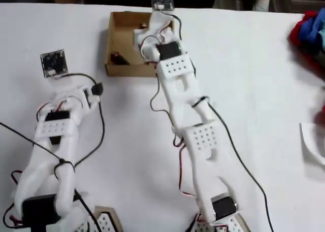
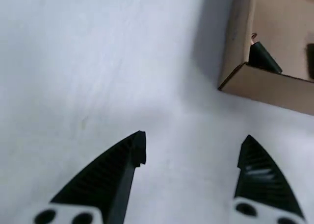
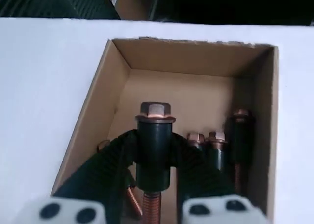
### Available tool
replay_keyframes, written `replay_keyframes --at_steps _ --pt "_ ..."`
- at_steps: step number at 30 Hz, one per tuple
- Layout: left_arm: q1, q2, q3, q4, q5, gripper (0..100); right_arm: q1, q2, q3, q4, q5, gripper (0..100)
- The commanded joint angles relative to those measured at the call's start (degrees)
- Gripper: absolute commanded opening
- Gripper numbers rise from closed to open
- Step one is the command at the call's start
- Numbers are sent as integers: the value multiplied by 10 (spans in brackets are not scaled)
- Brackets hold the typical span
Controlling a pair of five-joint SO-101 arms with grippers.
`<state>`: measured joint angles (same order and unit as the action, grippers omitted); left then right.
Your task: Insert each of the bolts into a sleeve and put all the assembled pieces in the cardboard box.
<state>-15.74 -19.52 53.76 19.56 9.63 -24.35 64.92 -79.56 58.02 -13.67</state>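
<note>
High view, cardboard box [image 1: 123, 36]: it sits on the white table [image 1: 254, 64], and your right arm stretches out over it.
High view, right gripper [image 1: 148, 30]: it is above the box, its fingers hidden under the wrist from up here.
High view, left gripper [image 1: 94, 90]: it hangs over bare table, with the box well beyond its fingertips.
Left wrist view, left gripper [image 2: 195, 137]: the fingers are spread wide with nothing but white table between them.
Left wrist view, box corner [image 2: 265, 87]: it is ahead of the fingertips and off to one side, and a dark sleeved piece [image 2: 262, 57] lies just inside the wall.
Right wrist view, right gripper [image 3: 156, 141]: you've got the fingers pinching a black sleeve [image 3: 154, 150] from both sides.
Right wrist view, bolt [image 3: 155, 111]: it runs through that sleeve, with the copper head past the fingertips and the thread showing back toward the wrist.
Right wrist view, assembled pieces [image 3: 240, 131]: three more lie in the box beside your fingers, toward the side wall.
Right wrist view, box walls [image 3: 196, 57]: they are below the fingers, and the held piece is still above them.
</note>
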Motion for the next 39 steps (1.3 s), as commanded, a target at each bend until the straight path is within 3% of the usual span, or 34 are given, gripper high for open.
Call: replay_keyframes --at_steps 1,22,39 --pt "1 -2 4 -21 4 312 -16 63 -138 20 6 19" --pt "15 -2 12 -28 2 312 -37 114 -139 -86 3 19" --pt "15 -2 12 -28 2 312 -19 113 -34 -178 7 19"
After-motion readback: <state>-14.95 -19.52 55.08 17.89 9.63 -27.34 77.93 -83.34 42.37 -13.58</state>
